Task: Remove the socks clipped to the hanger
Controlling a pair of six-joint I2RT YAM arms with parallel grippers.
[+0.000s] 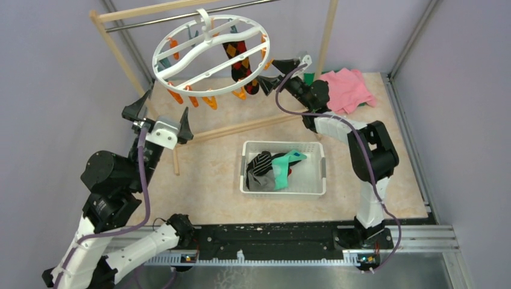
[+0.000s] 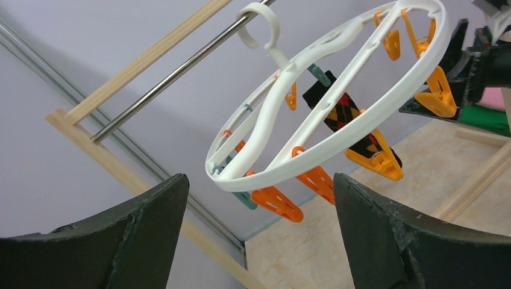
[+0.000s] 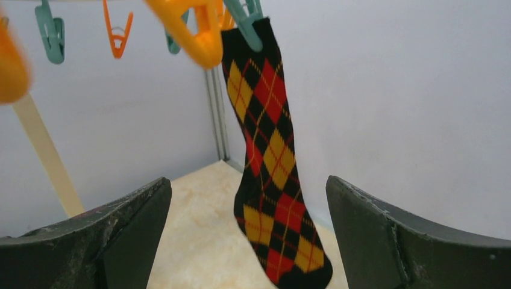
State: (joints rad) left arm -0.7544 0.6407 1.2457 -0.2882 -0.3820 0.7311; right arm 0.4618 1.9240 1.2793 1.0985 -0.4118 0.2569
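Observation:
The white round hanger hangs by its hook from the metal bar, with orange and teal clips under its ring. One red-black-orange argyle sock hangs from a teal clip at its right side; it also shows in the right wrist view and the left wrist view. My right gripper is open, just right of the sock, with the sock ahead between its jaws. My left gripper is open and empty, below and left of the hanger. Other socks lie in the white basket.
The white slotted basket stands mid-table. A pink cloth and a green cloth lie at the back right. The wooden rack's posts stand left and right of the hanger, and its lower rail runs below it. Walls close in on the left, back and right.

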